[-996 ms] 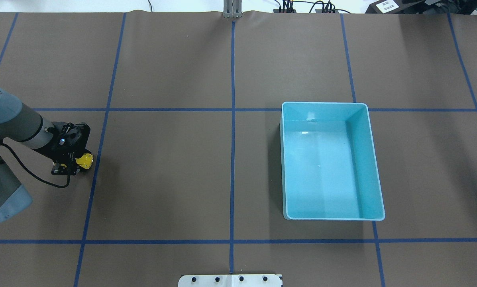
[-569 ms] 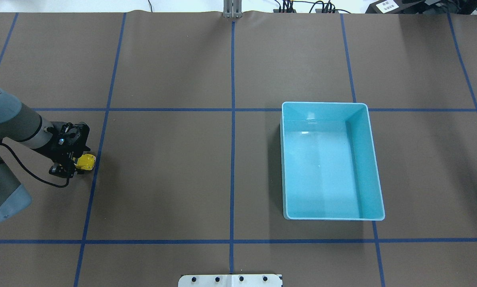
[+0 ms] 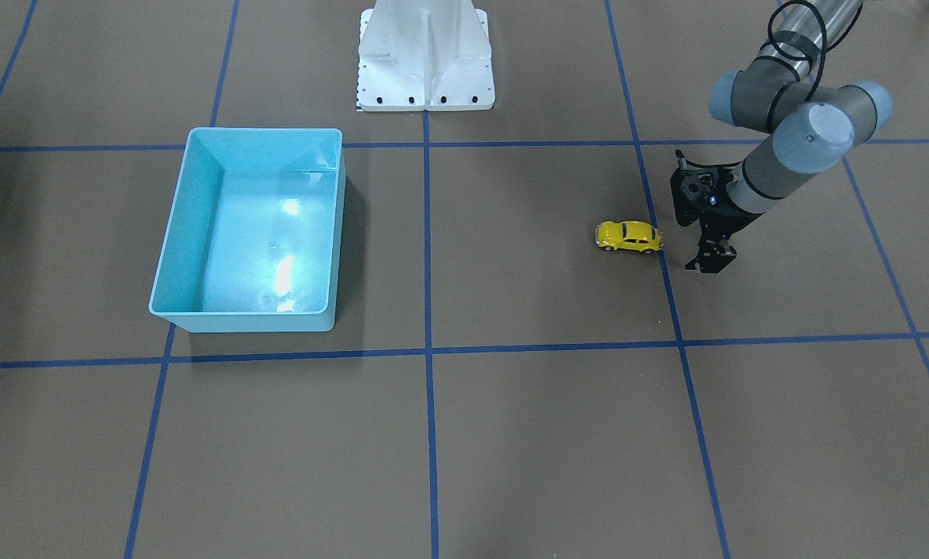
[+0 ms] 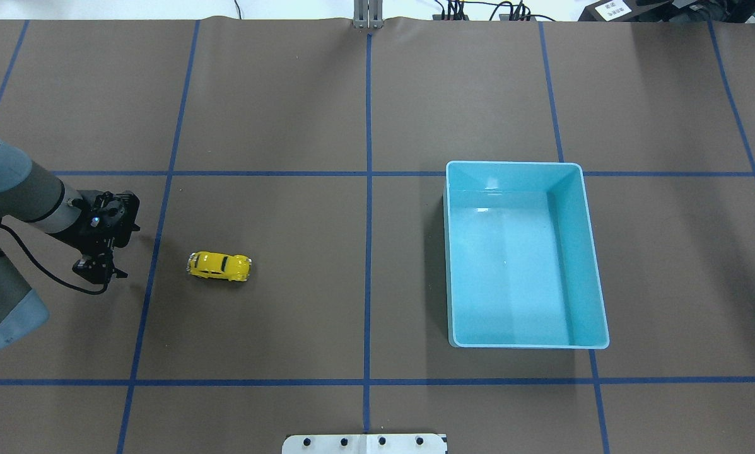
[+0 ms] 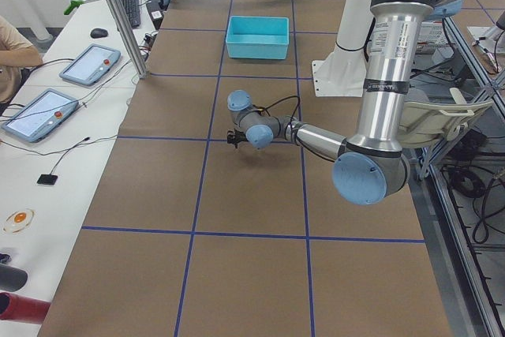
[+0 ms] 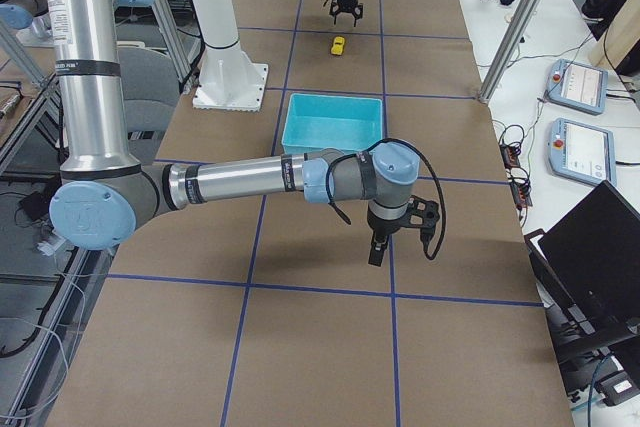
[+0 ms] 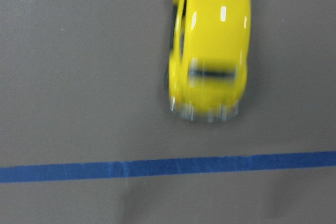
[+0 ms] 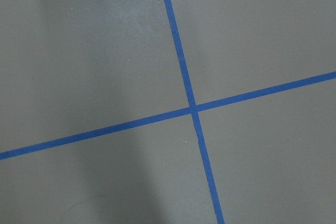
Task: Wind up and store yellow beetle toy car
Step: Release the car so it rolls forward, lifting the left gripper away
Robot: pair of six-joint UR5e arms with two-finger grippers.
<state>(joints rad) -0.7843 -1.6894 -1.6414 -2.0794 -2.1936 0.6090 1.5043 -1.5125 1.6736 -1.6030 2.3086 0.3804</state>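
The yellow beetle toy car (image 4: 219, 267) stands free on the brown table, pointing toward the light blue bin (image 4: 451, 265). It also shows in the front view (image 3: 629, 237) and, blurred, at the top of the left wrist view (image 7: 210, 45). My left gripper (image 4: 96, 268) is open and empty, low over the table, a car's length or more behind the car; it also shows in the front view (image 3: 710, 260). My right gripper (image 6: 378, 247) shows only in the right side view, low over the table beyond the bin; it is open.
The bin (image 3: 171, 233) is empty and sits well to the right of the car in the overhead view. Blue tape lines (image 4: 368, 252) cross the table between car and bin. The white robot base plate (image 3: 425, 93) stands at the near edge.
The left gripper has let go of the car and stayed where it was. The car has rolled out to the right, toward the bin.
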